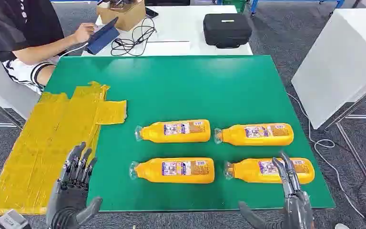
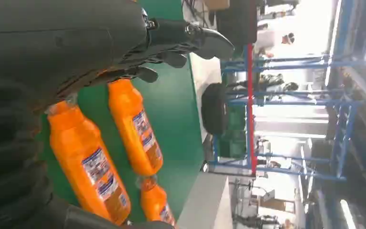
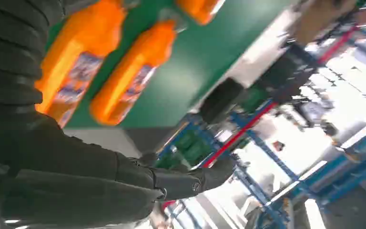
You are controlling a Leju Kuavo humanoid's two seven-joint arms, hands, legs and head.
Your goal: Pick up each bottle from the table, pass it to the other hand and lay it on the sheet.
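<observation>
Bottles: 4, lying crosswise; nearest bottle just beyond right hand; both hands' fingers apart, empty; left hand farther.

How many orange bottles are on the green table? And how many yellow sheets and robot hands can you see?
Orange bottles: 4
Yellow sheet: 1
Robot hands: 2, the left robot hand and the right robot hand
Total: 7

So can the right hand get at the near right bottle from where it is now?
Probably yes. The right hand is open, holds nothing, and is just short of the near right bottle, which lies on its side on the green table with nothing in between.
</observation>
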